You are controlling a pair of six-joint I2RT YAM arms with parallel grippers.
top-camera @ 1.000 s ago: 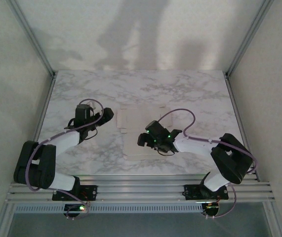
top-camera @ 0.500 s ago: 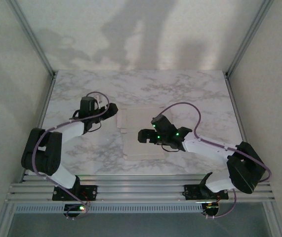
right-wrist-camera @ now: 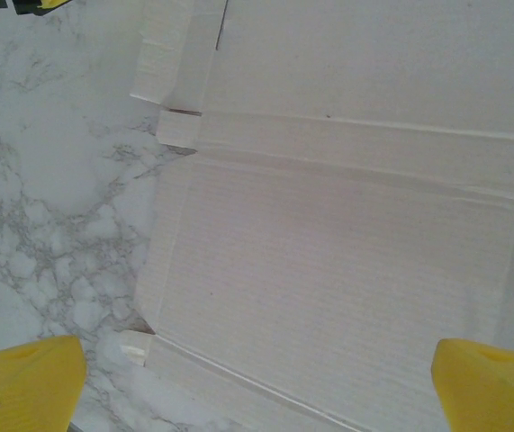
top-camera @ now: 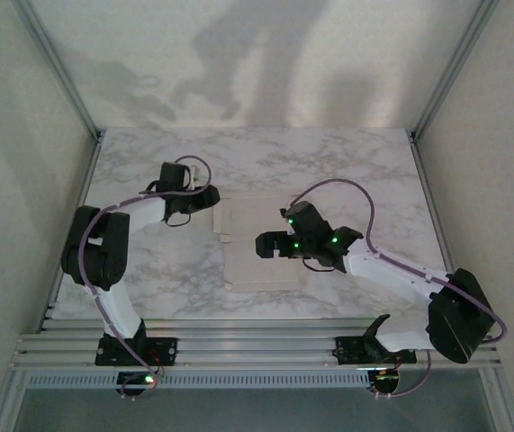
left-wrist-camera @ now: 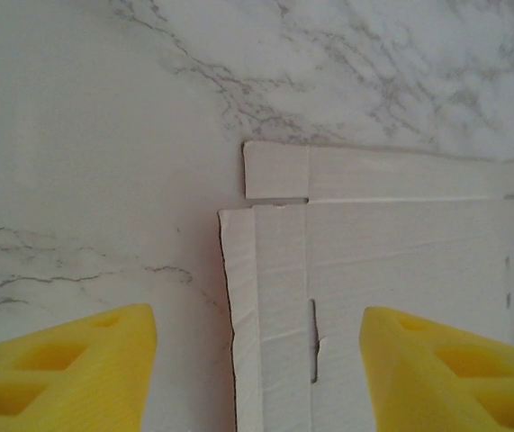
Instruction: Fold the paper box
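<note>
Paper box (top-camera: 258,256): lying flat, beige side up.
Left claw (top-camera: 208,198): we are seeing it spread by the box's far-left corner.
Right claw (top-camera: 262,245): hovering spread over the box.

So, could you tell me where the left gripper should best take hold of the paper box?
Probably the narrow left-hand flap of the paper box, coming in low from the tabletop on its left. The sheet lies flat, and that edge shows a dark line, so it seems slightly lifted.
</note>
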